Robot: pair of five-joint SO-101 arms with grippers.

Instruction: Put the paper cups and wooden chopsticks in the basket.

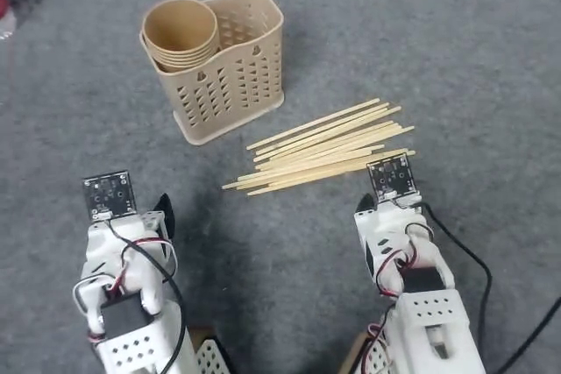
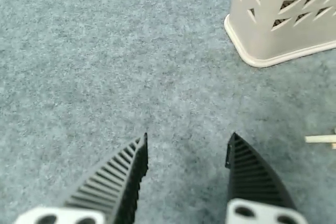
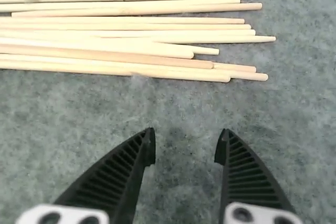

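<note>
A beige slotted basket (image 1: 237,76) stands at the back of the grey mat, with a stack of brown paper cups (image 1: 180,34) in its left compartment. Several wooden chopsticks (image 1: 324,146) lie in a loose bundle on the mat to the basket's right. My right gripper (image 3: 185,142) hovers open just short of the chopsticks (image 3: 131,30), with nothing between its fingers. My left gripper (image 2: 186,148) is open over bare mat, in front of the basket's lower corner (image 2: 278,19). One chopstick tip (image 2: 320,139) shows off to the side there.
A grey felt mat (image 1: 438,67) covers the table. A black cable (image 1: 478,269) runs beside the right arm. A white wall edge borders the back.
</note>
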